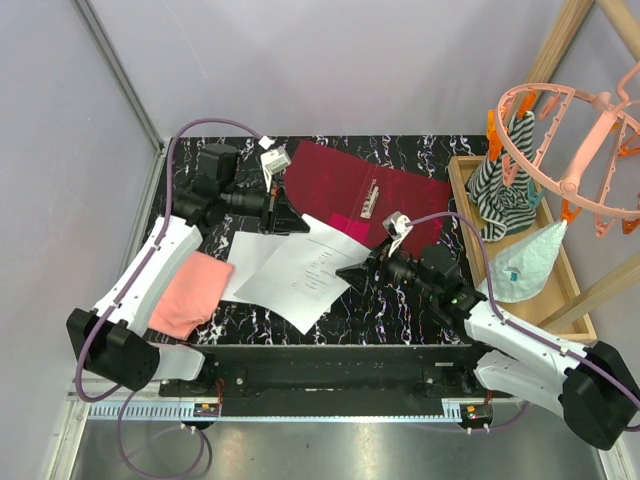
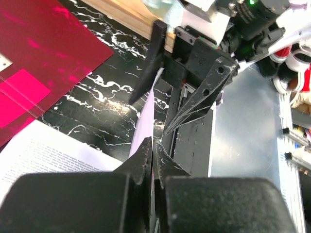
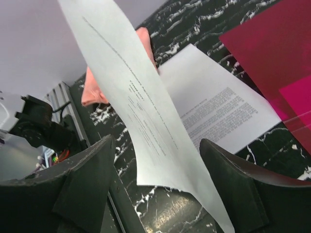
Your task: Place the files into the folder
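The files are white printed sheets. One sheet (image 1: 312, 268) is lifted off the table, and my left gripper (image 1: 296, 222) is shut on its edge; in the left wrist view the gripper (image 2: 152, 148) pinches that sheet (image 2: 147, 114) edge-on. The raised sheet (image 3: 141, 116) passes between the fingers of my right gripper (image 3: 155, 194), which stands open with neither pad pressing on it; from above this gripper (image 1: 352, 271) sits at the sheet's right corner. Another sheet (image 3: 218, 104) lies flat on the table. The dark red folder (image 1: 345, 180) lies behind the sheets.
A folded pink cloth (image 1: 190, 292) lies at the left by the left arm. A wooden tray (image 1: 462, 180) with striped and pale cloths stands at the right, under an orange hanger rack (image 1: 560, 150). The marble tabletop (image 1: 420, 300) shows in front.
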